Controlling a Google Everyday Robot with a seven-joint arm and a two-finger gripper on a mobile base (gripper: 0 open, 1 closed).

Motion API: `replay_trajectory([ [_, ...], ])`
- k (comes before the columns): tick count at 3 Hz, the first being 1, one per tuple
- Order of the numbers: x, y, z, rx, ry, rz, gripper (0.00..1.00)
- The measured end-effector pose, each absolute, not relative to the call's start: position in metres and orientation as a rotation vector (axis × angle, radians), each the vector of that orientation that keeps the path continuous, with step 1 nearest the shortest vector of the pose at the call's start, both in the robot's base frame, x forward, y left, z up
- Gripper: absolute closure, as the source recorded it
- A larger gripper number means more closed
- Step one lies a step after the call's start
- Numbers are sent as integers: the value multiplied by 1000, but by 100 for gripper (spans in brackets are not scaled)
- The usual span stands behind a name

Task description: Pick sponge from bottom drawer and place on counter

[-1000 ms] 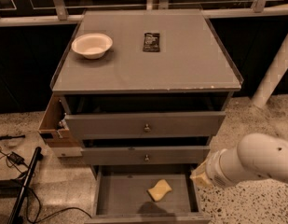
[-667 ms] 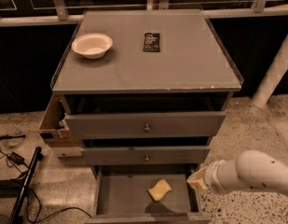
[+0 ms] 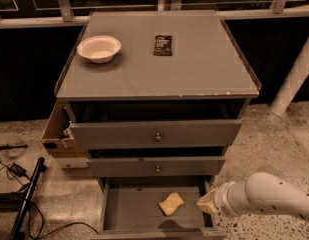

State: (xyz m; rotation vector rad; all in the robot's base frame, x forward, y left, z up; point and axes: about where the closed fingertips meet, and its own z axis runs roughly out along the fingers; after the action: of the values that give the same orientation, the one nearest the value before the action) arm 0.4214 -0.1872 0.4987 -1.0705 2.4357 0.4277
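Camera view: arm (image 3: 274,200) low, claw (image 3: 207,204) near sponge (image 3: 171,203) at bottom drawer (image 3: 129,210).

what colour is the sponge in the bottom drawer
The sponge is pale yellow, clearest in the camera view; the end effector sits close beside it.

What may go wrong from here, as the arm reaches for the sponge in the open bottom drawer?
1. The tool hangs at the right wall of the bottom drawer, right of the sponge; moving sideways, it may strike that wall.
2. The front of the middle drawer stands just above and behind the sponge; a steep lift may bump it.
3. The sponge looks soft and flat, so it may slip from a shallow grip.
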Motion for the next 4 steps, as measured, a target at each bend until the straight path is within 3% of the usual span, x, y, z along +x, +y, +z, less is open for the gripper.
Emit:
replay_trajectory([
  [2,437,-176,404,-915,2332,393,100],
  [4,484,-171,309,-659,2306,505,100],
])
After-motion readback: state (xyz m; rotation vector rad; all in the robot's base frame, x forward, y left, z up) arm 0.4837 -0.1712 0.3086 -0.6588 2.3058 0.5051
